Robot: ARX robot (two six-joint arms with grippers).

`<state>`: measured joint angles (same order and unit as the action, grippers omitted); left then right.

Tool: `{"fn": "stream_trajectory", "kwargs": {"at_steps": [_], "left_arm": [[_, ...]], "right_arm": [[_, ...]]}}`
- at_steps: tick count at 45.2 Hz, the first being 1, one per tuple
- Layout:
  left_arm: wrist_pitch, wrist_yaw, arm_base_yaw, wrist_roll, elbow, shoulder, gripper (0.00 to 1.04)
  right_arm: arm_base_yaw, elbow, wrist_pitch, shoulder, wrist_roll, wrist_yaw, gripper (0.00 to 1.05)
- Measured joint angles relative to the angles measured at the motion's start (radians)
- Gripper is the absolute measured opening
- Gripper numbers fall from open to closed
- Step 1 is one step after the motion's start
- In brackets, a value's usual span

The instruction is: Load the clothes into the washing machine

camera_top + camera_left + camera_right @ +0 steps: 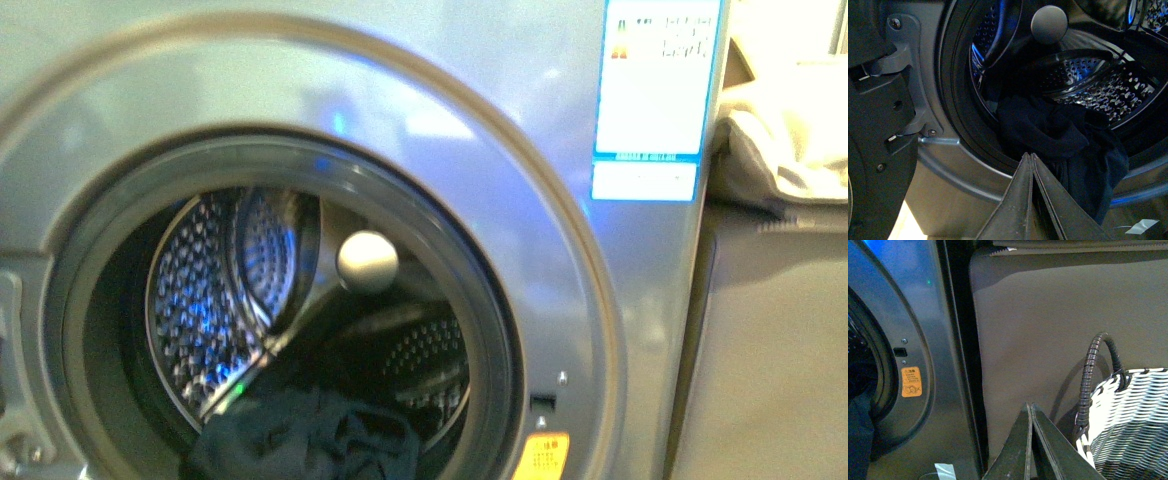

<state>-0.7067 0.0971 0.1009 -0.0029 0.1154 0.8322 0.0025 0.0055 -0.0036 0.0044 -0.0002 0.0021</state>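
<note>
The silver-grey washing machine [560, 230] fills the front view, its porthole open onto the perforated drum [200, 290]. A dark garment [300, 440] lies in the drum and hangs over the gasket's lower lip [1068, 145]. My left gripper [1031, 156] is shut with nothing in it, its tip just below the hanging cloth in front of the porthole rim. My right gripper [1029, 406] is shut and empty, held before the grey cabinet [1058, 330] to the right of the washing machine [908, 340]. Neither arm shows in the front view.
A black-and-white woven basket [1133, 420] with a dark handle stands by the right gripper. Pale cloth [780, 140] lies on top of the grey cabinet [770, 350]. The door hinge [903, 65] sits left of the porthole. An orange sticker [911, 382] marks the machine's front.
</note>
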Motion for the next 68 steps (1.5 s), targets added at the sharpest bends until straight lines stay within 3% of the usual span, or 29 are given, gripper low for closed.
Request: {"fn": "stream_trajectory", "kwargs": {"at_steps": [5, 11, 21, 44, 68], "left_arm": [[0.045, -0.081, -0.059, 0.0, -0.029, -0.078, 0.04], [0.095, -0.09, -0.099, 0.0, -0.051, -0.15, 0.04], [0.115, -0.098, -0.099, 0.0, -0.098, -0.232, 0.04], [0.399, -0.097, -0.099, 0.0, -0.099, -0.528, 0.04], [0.582, -0.097, -0.099, 0.0, -0.098, -0.704, 0.04]], "right_arm": [[0.0, 0.0, 0.0, 0.0, 0.0, 0.0, 0.02], [0.0, 0.0, 0.0, 0.0, 0.0, 0.0, 0.02], [0.0, 0.0, 0.0, 0.0, 0.0, 0.0, 0.02], [0.0, 0.0, 0.0, 0.0, 0.0, 0.0, 0.02], [0.0, 0.0, 0.0, 0.0, 0.0, 0.0, 0.02]]}}
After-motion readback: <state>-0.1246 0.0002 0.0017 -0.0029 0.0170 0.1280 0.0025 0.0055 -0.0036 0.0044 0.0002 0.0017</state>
